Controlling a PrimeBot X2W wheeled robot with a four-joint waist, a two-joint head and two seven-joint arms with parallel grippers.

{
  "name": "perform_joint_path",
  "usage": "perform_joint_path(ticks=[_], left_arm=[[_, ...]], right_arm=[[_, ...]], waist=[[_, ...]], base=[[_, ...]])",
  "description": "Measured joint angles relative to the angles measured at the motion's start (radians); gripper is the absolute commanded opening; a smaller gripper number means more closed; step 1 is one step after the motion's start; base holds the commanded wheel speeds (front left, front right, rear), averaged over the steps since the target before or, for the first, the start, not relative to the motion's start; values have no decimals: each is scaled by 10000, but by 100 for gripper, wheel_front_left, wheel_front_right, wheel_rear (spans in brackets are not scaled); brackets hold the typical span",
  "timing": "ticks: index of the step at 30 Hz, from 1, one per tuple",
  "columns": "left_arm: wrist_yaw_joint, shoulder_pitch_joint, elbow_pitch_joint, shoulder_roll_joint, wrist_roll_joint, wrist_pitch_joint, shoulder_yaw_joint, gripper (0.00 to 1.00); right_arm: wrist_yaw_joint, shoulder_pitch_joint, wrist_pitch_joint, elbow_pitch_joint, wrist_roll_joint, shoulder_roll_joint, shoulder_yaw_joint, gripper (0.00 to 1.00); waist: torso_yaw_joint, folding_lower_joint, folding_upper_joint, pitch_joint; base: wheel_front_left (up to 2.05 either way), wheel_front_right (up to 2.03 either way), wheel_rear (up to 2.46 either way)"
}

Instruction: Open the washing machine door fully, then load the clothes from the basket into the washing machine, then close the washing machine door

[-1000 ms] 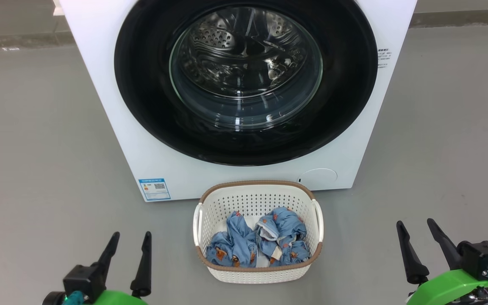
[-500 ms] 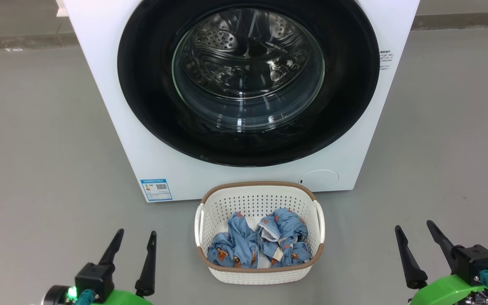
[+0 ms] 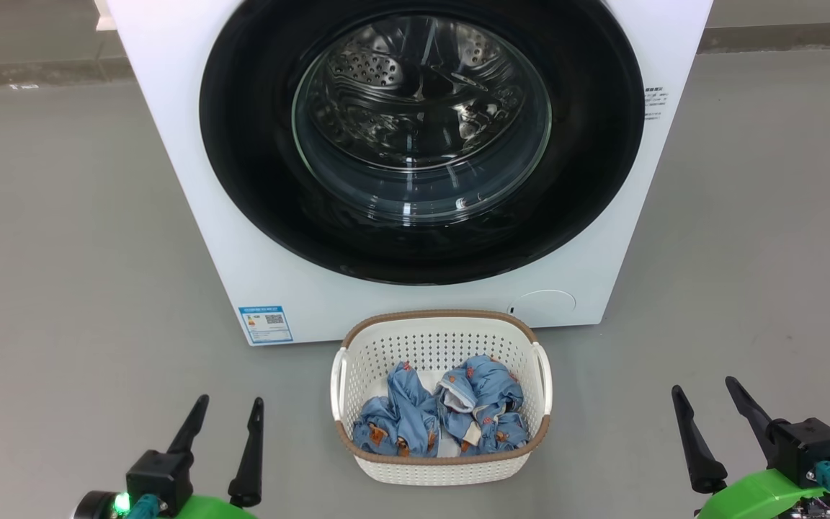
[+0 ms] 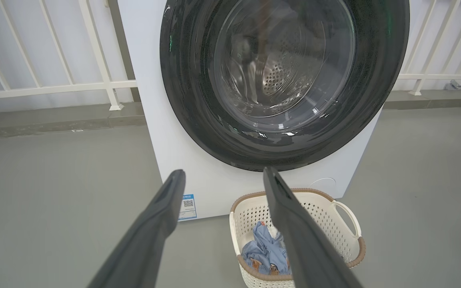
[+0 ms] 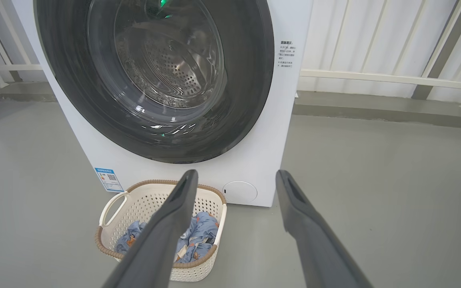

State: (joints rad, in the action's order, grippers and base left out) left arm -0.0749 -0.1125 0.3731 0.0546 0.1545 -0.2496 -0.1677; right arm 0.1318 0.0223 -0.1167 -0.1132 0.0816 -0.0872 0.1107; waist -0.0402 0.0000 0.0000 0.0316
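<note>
Over the last second the head camera has shifted slightly and the right gripper [image 3: 702, 383] has sunk a little in that view; nothing else has moved. The washing machine [image 3: 192, 180] stands on the grey floor [image 3: 62, 288], front toward the robot, its top cut off by the frame. The washing machine door [image 3: 242, 144] lies shut flat against it, and reflections in the glass blur the drum. The basket [image 3: 429, 346] sits on the floor just before the machine, handles left and right. The clothes [image 3: 415, 418] lie bunched inside; how many is unclear. The left gripper [image 3: 232, 398] and the right point toward the machine, jaws wide and empty.
</note>
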Motion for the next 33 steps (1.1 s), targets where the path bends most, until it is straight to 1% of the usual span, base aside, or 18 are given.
perform_joint_path(ticks=[16,23,28,33], left_arm=[[17,-14,169,-17,92,0,-6,100],[104,-27,186,-19,117,0,-4,100],[192,-40,211,-8,113,0,-4,100],[221,-42,238,6,98,0,-10,100]], right_arm=[[0,-1,-58,-23,119,-69,-405,100],[0,-1,-58,-21,169,-90,-470,100],[0,-1,-58,-17,178,-96,-499,100],[0,-1,-58,-10,180,-94,-500,100]], waist=[[-66,0,0,22],[-70,0,0,15],[-57,0,0,11],[-54,0,0,3]], base=[[0,0,0],[0,3,-4],[32,35,-67],[73,73,-146]])
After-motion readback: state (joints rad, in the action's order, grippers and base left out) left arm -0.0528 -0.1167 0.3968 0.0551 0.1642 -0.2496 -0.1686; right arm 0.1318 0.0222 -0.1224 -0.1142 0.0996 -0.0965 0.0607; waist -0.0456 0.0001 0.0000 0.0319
